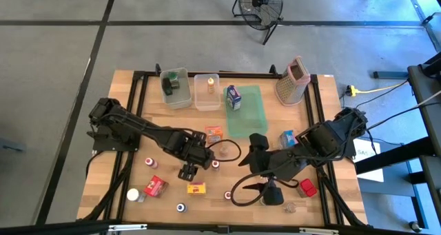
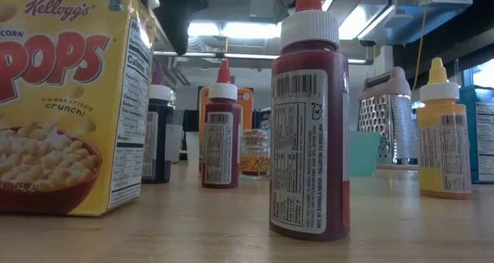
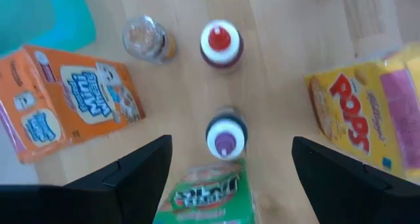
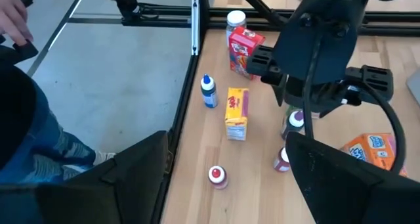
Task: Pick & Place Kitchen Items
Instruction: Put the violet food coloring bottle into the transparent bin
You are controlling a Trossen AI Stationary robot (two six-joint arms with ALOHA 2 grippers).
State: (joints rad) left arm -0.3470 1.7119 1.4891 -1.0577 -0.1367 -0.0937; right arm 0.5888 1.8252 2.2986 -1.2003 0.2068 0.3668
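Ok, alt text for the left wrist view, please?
The left gripper, fingers wide apart, hovers over a purple-capped bottle on the wooden table. Around it: a red-capped bottle, an orange carton, a yellow Pops box, a clear jar.

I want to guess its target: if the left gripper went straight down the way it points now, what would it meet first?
Probably the purple-capped bottle, centred between the open left gripper's fingers in its wrist view. The green packet lies right beside it, so depth leaves some doubt.
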